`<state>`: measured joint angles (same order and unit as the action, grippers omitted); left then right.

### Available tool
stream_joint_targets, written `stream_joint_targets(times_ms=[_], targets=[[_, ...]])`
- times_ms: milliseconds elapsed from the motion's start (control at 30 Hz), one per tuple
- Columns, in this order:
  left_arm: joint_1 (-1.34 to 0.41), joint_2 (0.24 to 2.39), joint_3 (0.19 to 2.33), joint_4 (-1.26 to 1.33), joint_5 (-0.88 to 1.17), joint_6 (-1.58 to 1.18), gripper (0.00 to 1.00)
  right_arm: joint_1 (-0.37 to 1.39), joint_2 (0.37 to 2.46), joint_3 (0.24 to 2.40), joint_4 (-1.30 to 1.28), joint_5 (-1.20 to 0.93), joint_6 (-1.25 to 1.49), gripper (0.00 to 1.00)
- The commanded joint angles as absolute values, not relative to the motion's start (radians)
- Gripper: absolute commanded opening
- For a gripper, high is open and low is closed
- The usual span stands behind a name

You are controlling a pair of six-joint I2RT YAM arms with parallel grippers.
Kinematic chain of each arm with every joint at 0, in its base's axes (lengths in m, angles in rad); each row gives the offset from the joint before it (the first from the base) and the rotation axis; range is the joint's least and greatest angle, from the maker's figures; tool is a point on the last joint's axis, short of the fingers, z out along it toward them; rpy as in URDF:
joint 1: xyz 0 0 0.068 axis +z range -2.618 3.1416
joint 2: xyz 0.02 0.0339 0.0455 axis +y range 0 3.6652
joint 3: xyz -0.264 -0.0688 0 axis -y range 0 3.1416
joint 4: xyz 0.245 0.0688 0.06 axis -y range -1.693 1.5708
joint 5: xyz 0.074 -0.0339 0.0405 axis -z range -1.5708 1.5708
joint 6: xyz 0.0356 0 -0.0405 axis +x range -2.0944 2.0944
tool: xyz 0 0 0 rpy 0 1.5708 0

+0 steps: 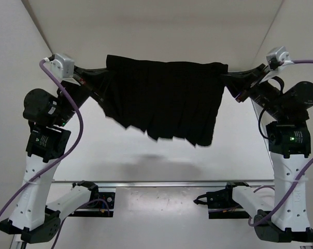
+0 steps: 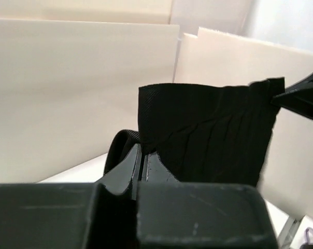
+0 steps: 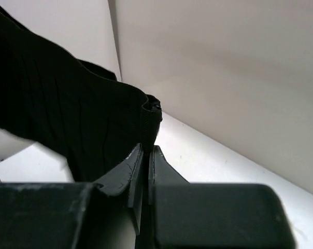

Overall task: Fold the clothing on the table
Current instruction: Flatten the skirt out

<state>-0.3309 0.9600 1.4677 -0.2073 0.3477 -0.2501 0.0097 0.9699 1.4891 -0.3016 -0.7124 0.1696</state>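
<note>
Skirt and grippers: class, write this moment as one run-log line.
skirt: hanging spread above table | left gripper: shut on skirt's top corner | right gripper: shut on opposite top corner | fold: not begun

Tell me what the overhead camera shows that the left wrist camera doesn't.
Only overhead: the whole skirt hanging spread between the left gripper and right gripper, above the table, its hem loose, with both arms in full. Only left wrist: a close look at its own fingers pinched shut on the skirt's waistband corner. Both: the skirt's top edge stretched across to the right gripper at the far corner.
</note>
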Motion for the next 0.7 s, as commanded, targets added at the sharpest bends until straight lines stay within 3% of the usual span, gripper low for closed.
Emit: stream_joint_targets(times_ms=[0, 100, 367, 467, 667], targets=[[-0.319, 1.018, 1.499, -0.274, 0.186, -0.307, 0.00, -0.018, 1.078, 1.531, -0.328, -0.658, 0.205, 0.00], [-0.278, 1.074, 1.364, -0.256, 0.221, -0.394, 0.00, -0.026, 1.207, 1.455, -0.275, -0.748, 0.267, 0.00], [-0.247, 1.225, 0.909, 0.116, 0.287, -0.543, 0.00, -0.012, 1.483, 1.051, 0.047, -0.804, 0.383, 0.00], [-0.226, 1.345, 0.816, 0.225, 0.305, -0.568, 0.00, -0.018, 1.650, 1.043, 0.116, -0.847, 0.408, 0.00], [-0.210, 1.661, 0.918, 0.278, 0.330, -0.552, 0.01, -0.008, 1.940, 1.268, 0.079, -0.879, 0.388, 0.00]])
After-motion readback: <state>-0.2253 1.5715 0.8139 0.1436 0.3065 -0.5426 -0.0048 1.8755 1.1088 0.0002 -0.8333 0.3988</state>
